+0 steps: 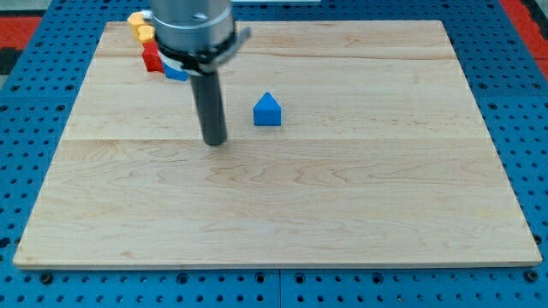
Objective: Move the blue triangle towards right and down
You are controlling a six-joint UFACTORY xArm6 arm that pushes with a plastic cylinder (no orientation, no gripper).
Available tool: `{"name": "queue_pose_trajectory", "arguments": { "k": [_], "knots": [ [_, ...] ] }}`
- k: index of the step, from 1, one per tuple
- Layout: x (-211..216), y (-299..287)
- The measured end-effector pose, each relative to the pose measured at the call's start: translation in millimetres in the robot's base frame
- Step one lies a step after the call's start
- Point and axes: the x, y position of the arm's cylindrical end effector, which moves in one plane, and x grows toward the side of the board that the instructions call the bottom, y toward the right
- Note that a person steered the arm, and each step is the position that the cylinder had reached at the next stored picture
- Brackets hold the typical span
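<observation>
The blue triangle (267,109) sits on the wooden board (282,205), a little above the board's middle. My tip (215,141) rests on the board to the left of the blue triangle and slightly lower, with a clear gap between them. The rod rises from the tip to the arm's grey body at the view's top.
A cluster of blocks lies at the view's top left, partly hidden behind the arm: a yellow block (139,26), a red block (152,58) and another blue block (175,73). A blue pegboard surface (34,120) surrounds the board.
</observation>
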Motion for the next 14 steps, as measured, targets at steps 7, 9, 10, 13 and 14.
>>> {"name": "queue_pose_trajectory", "arguments": {
  "k": [7,9,10,13,14],
  "knots": [
    [-37.5,89.1],
    [-40.6,144.0],
    [-25.1,178.0],
    [32.6,246.1],
    [26.6,272.7]
  ]
}}
